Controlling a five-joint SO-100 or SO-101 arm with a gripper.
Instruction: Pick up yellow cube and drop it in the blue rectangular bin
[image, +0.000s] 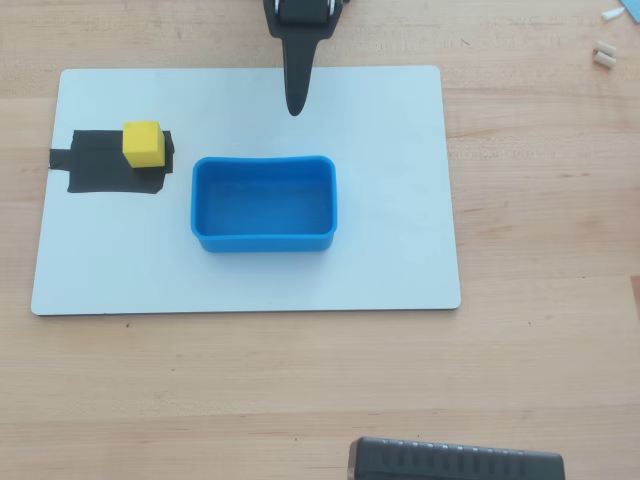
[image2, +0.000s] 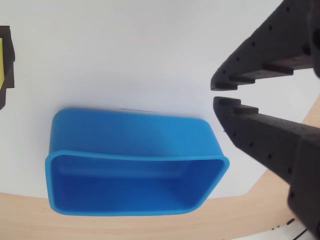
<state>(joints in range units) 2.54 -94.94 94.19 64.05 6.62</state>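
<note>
The yellow cube sits on a black tape patch at the left of the white board. In the wrist view only a yellow sliver of the cube shows at the left edge. The blue rectangular bin stands empty in the middle of the board; it also shows in the wrist view. My black gripper hangs above the board's far edge, above the bin and to the right of the cube. In the wrist view the gripper has its fingertips nearly touching and holds nothing.
The board lies on a wooden table. A dark ribbed object lies at the near edge. Small pale bits lie at the top right.
</note>
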